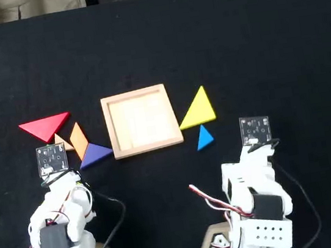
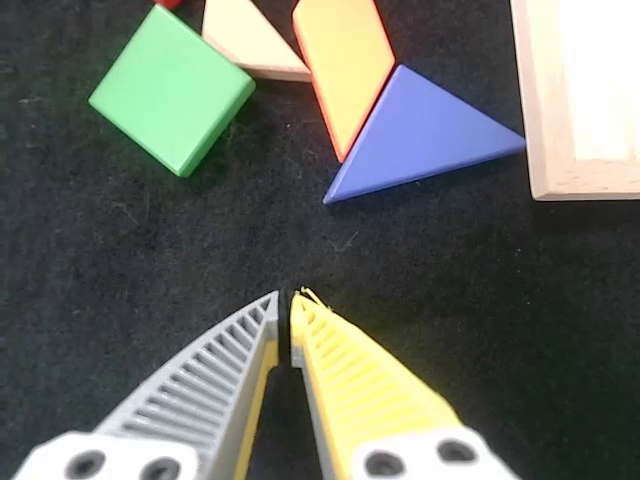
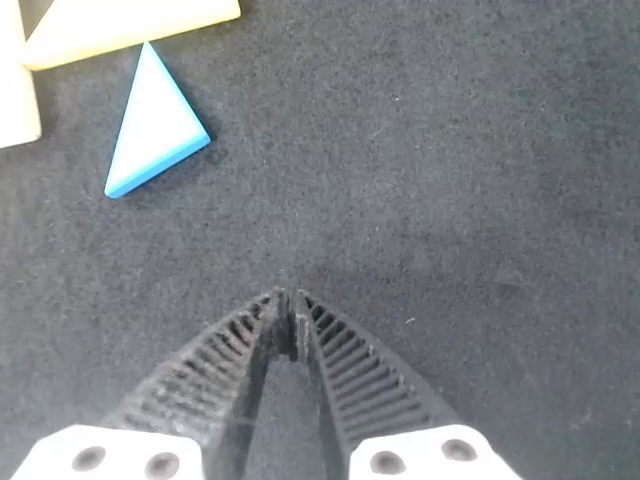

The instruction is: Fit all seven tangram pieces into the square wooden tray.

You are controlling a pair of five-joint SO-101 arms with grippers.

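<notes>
**Tangram set laid out, arms parked:** A square wooden tray (image 1: pixel 134 94) of pale bare wood w/ a raised rim lies flat near the ctr of the surface (image 1: pixel 234 40), which is covered in black felt-like cloth. All seven pieces lie outside the tray on the cloth.

Toward the surface's left edge:
- A large red triangle (image 1: pixel 45 125), flat & glossy.
- A small beige triangle (image 1: pixel 62 141) just beside its near tip.
- An orange parallelogram (image 1: pixel 79 140) next to that.
- A violet-blue triangle (image 1: pixel 95 153) touching the parallelogram's short side, one tip close to the tray's near-left corner.
- A green square (image 2: pixel 172 87), smooth-painted w/ softened edges, just beside the beige triangle on the side away from the tray.

Toward the right edge:
- A large yellow triangle (image 1: pixel 198 109) w/ one tip at the tray's near-right corner; can't tell if they touch.
- A small light-blue triangle (image 1: pixel 204 137) just nearer the front edge, apart from the tray.

The left end effector (image 2: pixel 289 300) has one grey ribbed finger & one yellow, pressed together tip to tip. It hangs over bare cloth on the front-edge side of the violet-blue triangle. The right end effector (image 3: pixel 290 300) has both fingers black & ribbed, likewise pressed together. It hangs over bare cloth btwn the light-blue triangle & the right edge.
</notes>
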